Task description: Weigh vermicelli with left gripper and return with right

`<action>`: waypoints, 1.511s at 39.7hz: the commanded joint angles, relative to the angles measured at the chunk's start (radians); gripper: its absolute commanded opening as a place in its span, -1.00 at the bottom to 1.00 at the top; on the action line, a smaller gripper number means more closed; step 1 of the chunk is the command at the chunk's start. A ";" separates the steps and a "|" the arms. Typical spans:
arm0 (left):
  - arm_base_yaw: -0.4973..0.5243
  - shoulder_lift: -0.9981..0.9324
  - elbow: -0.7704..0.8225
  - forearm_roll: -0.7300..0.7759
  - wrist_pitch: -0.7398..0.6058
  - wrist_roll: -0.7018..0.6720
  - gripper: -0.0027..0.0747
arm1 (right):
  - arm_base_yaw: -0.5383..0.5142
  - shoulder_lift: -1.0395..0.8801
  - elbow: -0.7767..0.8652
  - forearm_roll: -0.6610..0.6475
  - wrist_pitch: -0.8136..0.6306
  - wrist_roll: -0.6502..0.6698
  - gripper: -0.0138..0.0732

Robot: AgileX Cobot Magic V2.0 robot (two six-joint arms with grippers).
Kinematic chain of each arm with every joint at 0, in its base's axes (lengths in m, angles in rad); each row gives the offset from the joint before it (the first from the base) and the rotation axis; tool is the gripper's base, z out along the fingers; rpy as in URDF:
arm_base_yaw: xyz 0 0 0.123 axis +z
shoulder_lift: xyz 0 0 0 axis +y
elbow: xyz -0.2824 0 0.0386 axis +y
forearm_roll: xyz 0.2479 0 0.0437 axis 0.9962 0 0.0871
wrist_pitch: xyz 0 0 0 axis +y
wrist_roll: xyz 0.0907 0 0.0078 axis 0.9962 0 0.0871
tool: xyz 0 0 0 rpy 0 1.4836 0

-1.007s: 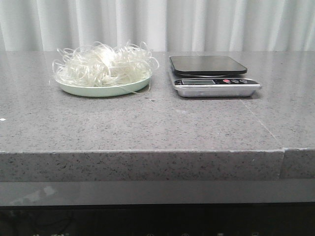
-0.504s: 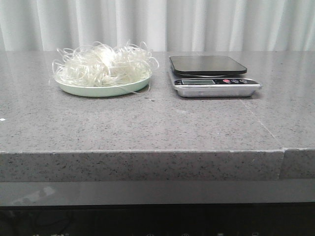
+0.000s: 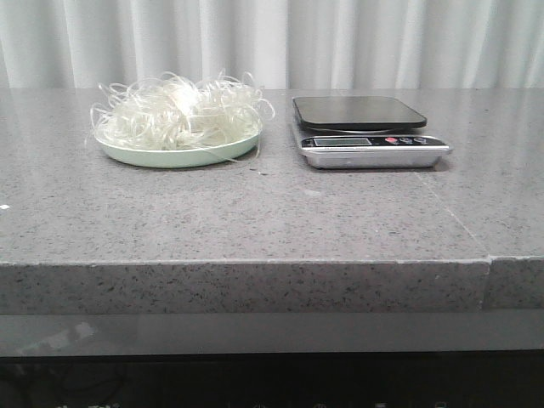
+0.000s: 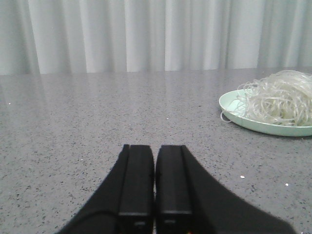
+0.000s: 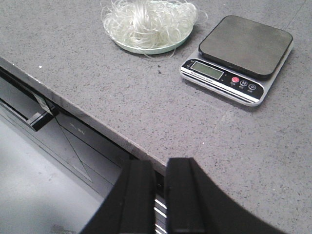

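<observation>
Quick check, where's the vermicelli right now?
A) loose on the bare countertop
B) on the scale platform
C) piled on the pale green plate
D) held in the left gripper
C: the vermicelli is heaped on the pale green plate, the kitchen scale beside it has a bare platform, and the left gripper is shut on nothing.

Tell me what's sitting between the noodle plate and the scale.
Nothing: only bare countertop separates the plate from the scale, shown in the front view.
</observation>
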 commanded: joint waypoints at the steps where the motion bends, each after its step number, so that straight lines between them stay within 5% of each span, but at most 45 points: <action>1: -0.001 -0.024 0.037 -0.010 -0.093 -0.011 -0.53 | -0.006 0.005 -0.025 -0.006 -0.067 -0.001 -0.14; 51: -0.001 -0.024 0.037 -0.010 -0.093 -0.011 -0.53 | -0.006 -0.003 -0.017 -0.006 -0.069 -0.001 -0.14; 60: -0.001 -0.024 0.037 -0.010 -0.093 -0.011 -0.53 | -0.210 -0.150 0.166 -0.007 -0.250 -0.002 -0.14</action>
